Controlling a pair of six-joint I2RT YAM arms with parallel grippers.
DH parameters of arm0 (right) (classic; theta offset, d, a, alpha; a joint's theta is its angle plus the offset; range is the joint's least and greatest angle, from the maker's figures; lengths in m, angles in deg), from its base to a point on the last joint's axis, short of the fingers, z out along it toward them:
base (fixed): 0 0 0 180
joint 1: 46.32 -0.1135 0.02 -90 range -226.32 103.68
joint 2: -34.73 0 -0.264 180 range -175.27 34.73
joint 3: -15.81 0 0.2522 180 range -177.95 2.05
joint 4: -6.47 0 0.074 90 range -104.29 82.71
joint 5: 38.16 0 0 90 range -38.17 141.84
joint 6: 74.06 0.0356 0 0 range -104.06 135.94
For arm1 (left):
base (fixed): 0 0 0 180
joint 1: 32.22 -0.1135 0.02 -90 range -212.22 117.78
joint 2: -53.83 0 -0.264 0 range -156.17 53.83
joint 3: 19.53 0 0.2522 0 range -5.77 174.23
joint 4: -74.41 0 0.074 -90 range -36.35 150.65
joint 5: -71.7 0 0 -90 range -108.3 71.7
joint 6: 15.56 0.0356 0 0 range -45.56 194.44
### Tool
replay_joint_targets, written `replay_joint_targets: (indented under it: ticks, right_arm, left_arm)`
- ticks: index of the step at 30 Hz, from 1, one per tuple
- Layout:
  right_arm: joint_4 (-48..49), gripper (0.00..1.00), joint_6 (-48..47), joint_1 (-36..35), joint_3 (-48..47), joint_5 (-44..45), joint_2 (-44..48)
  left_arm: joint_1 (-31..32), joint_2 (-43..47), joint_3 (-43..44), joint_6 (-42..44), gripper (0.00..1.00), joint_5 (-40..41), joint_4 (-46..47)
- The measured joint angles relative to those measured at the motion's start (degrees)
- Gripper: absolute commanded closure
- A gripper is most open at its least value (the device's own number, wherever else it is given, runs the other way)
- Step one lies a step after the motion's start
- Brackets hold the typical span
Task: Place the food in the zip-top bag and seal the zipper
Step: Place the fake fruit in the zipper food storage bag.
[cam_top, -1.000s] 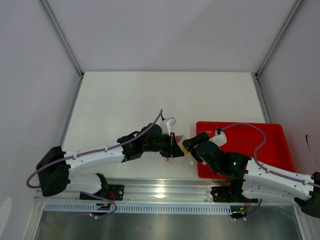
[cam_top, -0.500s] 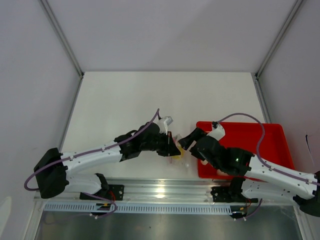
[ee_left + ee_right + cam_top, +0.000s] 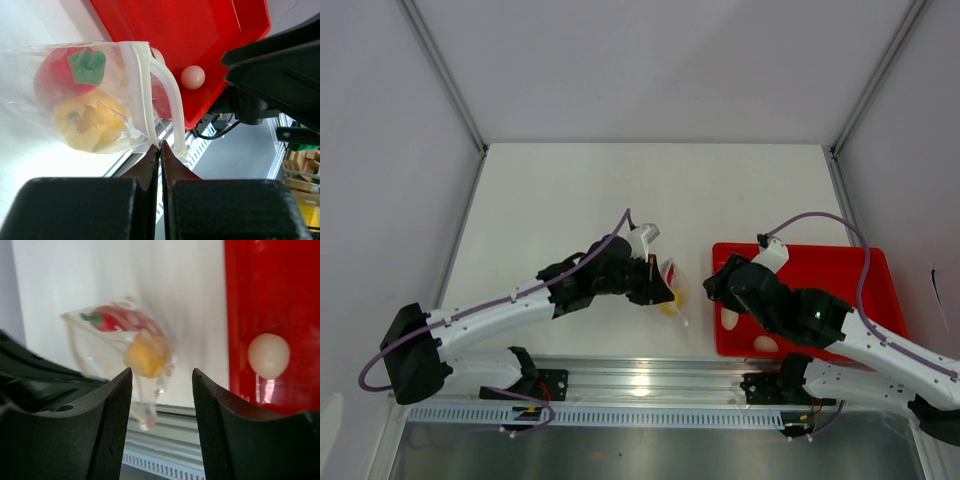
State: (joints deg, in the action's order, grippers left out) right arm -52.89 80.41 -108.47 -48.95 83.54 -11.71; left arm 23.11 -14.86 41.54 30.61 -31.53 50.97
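The clear zip-top bag [image 3: 95, 100] hangs from my left gripper [image 3: 160, 145], which is shut on its mouth edge. The zipper [image 3: 145, 85] shows as a pale strip along the gaping mouth. Inside lie a yellow ball [image 3: 92, 122] and a red strawberry-like piece [image 3: 62, 75]. From above, the bag [image 3: 674, 300] sits just past the left gripper [image 3: 658, 285]. My right gripper [image 3: 161, 372] is open and empty, a little apart from the bag [image 3: 120, 335], with the ball [image 3: 147, 356] seen through it. Two whitish eggs [image 3: 730, 320] [image 3: 765, 343] lie in the tray.
The red tray [image 3: 840, 275] stands right of the bag, under my right arm. One egg [image 3: 269, 356] rests near the tray's left wall [image 3: 235, 315]. An aluminium rail [image 3: 640, 385] runs along the table's near edge.
The yellow ball has left my right gripper and now lies in the bag. The right gripper has drawn back to the right over the tray. The left gripper has shifted the bag slightly up and left.
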Motion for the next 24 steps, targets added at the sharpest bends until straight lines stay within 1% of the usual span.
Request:
replay_joint_targets:
  ticks: [2, 3, 4, 6, 9, 11, 14, 17, 24]
  right_arm:
    - [-1.79, 0.42, -0.33, 1.64, 0.33, -0.33, -0.13]
    - [-2.82, 0.37, -0.55, 3.28, 0.37, -0.74, -0.35]
    - [-3.72, 0.35, -0.79, 5.35, 0.52, -1.38, -0.61]
    - [-4.66, 0.33, -1.9, 10.84, 1.49, -3.19, -1.27]
    - [-5.11, 0.32, -3.28, 17.77, 5.09, -6.34, -1.31]
    - [-5.11, 0.32, -3.98, 20.59, 8.24, -8.44, -1.2]
    - [-5.18, 0.33, -4.46, 22.67, 12.2, -10.43, -1.4]
    - [-4.83, 0.35, -4.59, 23.41, 14.14, -11.67, -2.73]
    - [0.92, 0.35, -4.68, 23.54, 18.18, -14.93, -7.21]
  left_arm:
    - [-0.5, 0.11, 1.6, 1.53, 0.99, 0.09, -1.62]
    - [-1.07, -0.66, 2.95, 2.23, 0.99, -0.72, -2.84]
    - [-1.9, -1.92, 4.94, 2.91, 0.99, -2.32, -4.2]
    - [-3.19, -5.14, 7.69, 3.96, 0.99, -4.44, -4.11]
    - [-4.13, -5.38, 6.64, 4.55, 0.99, -5.07, -4.72]
    - [-4.15, -5.01, 6.23, 5.29, 0.99, -5.09, -5.75]
    - [-4.13, -4.61, 6.23, 6.29, 0.99, -5.16, -6.75]
    - [-4.15, -3.67, 5.92, 6.84, 0.99, -5.22, -7.02]
    - [-4.15, -2.93, 5.55, 7.06, 0.99, -5.73, -6.93]
